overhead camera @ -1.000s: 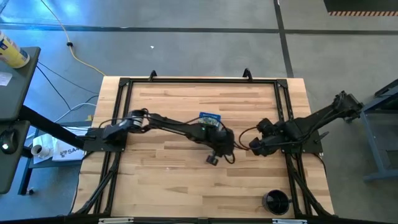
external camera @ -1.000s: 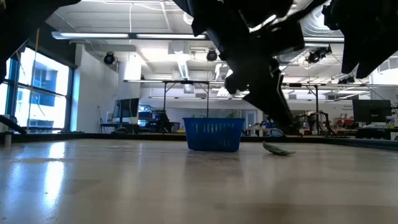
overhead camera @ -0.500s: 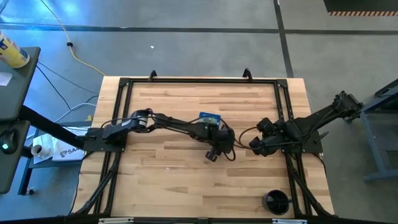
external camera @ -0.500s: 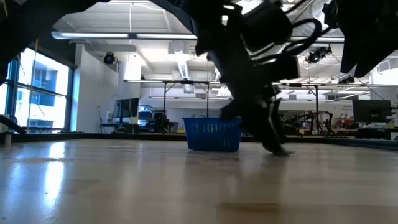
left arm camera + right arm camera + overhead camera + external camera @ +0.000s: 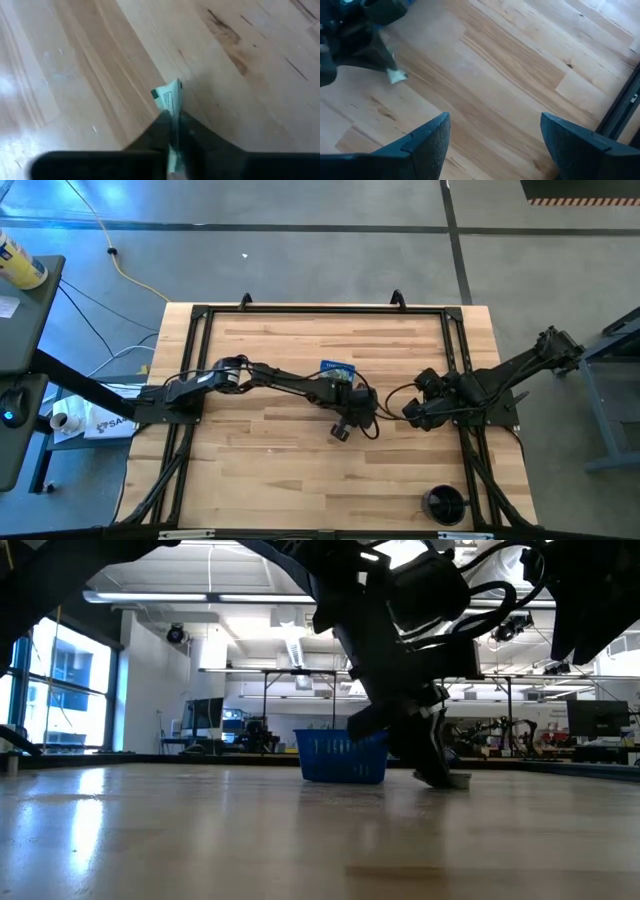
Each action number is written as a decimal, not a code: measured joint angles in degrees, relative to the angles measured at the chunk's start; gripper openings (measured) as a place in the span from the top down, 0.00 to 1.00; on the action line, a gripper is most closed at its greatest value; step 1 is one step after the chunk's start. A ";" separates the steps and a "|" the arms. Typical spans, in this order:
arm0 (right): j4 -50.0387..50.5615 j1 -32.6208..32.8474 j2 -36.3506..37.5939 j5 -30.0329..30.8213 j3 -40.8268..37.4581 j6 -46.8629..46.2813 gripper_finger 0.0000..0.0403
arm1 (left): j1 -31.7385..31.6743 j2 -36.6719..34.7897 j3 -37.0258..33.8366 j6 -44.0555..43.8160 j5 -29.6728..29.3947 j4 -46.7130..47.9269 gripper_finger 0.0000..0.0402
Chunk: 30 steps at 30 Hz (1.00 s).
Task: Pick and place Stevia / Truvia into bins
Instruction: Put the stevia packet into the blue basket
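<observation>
One pale green and white Stevia sachet (image 5: 167, 97) sits between the fingers of my left gripper (image 5: 172, 131), which is shut on it low over the table's middle (image 5: 342, 430). In the low view the sachet (image 5: 458, 780) shows at table level, just right of the gripper (image 5: 435, 775). The blue bin (image 5: 337, 369) stands on the table a little farther back (image 5: 342, 756). My right gripper (image 5: 495, 145) hangs open above the table's right part (image 5: 410, 415), with nothing between its fingers. My left gripper pinches the sachet between its two fingers, which come at it slanting down from above. The sachet stands on edge in the hold. Its free end (image 5: 170, 92) sticks out past the fingertips, down at the tabletop (image 5: 460, 781).
A round black cup (image 5: 444, 504) stands near the table's front right corner. A black frame (image 5: 200, 315) runs around the table's edges. Bare wood lies left of and in front of the bin.
My left gripper has come down to the table onto the sachet that lay to the right of the bin, and has taken hold of it. The sachet, flat on the table before, now stands on edge between the fingers.
</observation>
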<state>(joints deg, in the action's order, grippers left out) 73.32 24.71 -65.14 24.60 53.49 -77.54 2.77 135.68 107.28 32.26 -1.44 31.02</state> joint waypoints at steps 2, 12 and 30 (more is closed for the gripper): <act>0.28 -0.02 0.00 -0.02 0.00 0.00 0.26 | 0.02 -0.06 0.02 -1.08 -0.03 0.88 0.92; 0.63 -0.07 0.09 -0.97 0.00 -0.02 0.28 | 3.85 -3.44 14.71 -9.91 1.54 19.45 0.93; 2.21 0.13 1.70 -3.32 0.00 2.82 0.33 | -9.53 -6.80 7.08 -26.39 2.20 38.80 0.88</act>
<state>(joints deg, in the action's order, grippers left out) 75.53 24.84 -63.44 21.28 53.49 -74.72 -6.76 128.88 114.36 5.87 0.76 69.82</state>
